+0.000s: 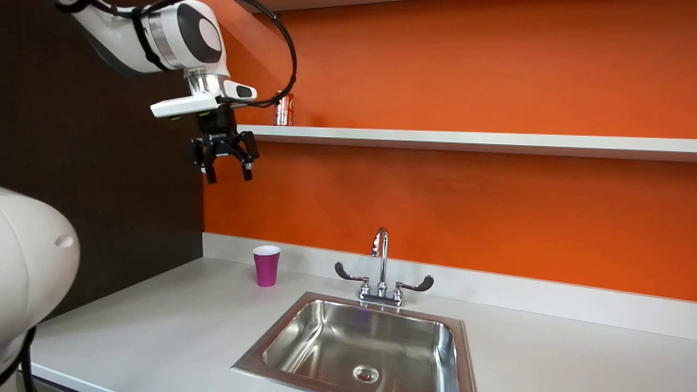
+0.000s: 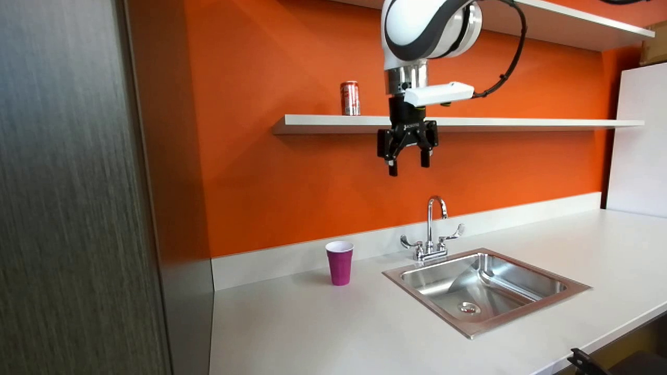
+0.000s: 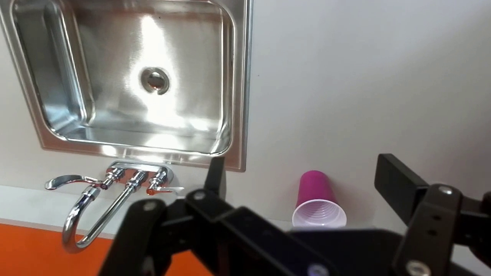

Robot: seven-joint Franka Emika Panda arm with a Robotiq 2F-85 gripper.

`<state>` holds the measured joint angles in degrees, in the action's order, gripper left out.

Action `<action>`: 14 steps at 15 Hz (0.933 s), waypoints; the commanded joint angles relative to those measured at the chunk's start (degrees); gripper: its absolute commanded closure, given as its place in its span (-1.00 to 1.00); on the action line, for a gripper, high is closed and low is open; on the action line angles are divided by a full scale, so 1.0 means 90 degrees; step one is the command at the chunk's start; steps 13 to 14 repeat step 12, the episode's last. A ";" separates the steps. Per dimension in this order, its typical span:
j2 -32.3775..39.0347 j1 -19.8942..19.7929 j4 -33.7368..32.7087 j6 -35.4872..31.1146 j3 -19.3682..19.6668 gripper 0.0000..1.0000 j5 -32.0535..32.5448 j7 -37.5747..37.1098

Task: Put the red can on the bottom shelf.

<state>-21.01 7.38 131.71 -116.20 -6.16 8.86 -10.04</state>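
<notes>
The red can (image 1: 284, 110) stands upright on the white bottom shelf (image 1: 463, 139), near one end, partly behind the arm's cable. The can (image 2: 350, 98) and the bottom shelf (image 2: 521, 123) also show in an exterior view, where the arm covers part of the shelf. Neither shows in the wrist view. My gripper (image 1: 229, 177) is open and empty, pointing down, with its fingertips lower than the shelf board. It (image 2: 409, 167) is apart from the can. In the wrist view the spread fingers (image 3: 301, 168) have nothing between them but the distant counter and cup.
A magenta cup (image 1: 266, 267) stands upright on the counter (image 1: 163, 316), well below the gripper. A steel sink (image 2: 521, 323) with a tall faucet (image 2: 430, 224) is beside it. A dark panel (image 1: 109, 179) borders the counter. An upper shelf (image 2: 563, 18) is above.
</notes>
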 commanded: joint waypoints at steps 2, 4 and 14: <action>-0.0179 -0.0091 0.0646 -0.0683 0.0058 -1.00 -0.0239 0.0206; -0.0174 -0.0103 0.0784 -0.0739 0.0102 -1.00 -0.0366 0.0177; -0.0012 -0.0182 0.0883 -0.0623 0.0075 -1.00 -0.0432 0.0042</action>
